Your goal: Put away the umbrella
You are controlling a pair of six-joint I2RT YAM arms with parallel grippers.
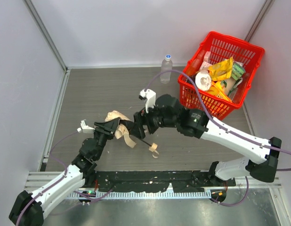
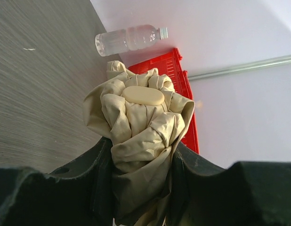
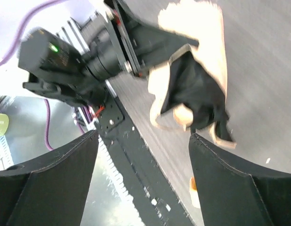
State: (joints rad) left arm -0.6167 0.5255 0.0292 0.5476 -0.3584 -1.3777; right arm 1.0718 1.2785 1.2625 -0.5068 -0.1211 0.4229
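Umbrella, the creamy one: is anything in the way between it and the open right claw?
Nothing visible is. The right claw hangs open beside the cream-beige fabric compact umbrella, whose bunched cloth the left claw grips.

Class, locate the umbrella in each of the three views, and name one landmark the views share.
Top external: umbrella left of centre.
Left wrist: umbrella at centre.
Right wrist: umbrella upper right.
Shared landmark: red basket, upper right in top external, behind the umbrella in left wrist.
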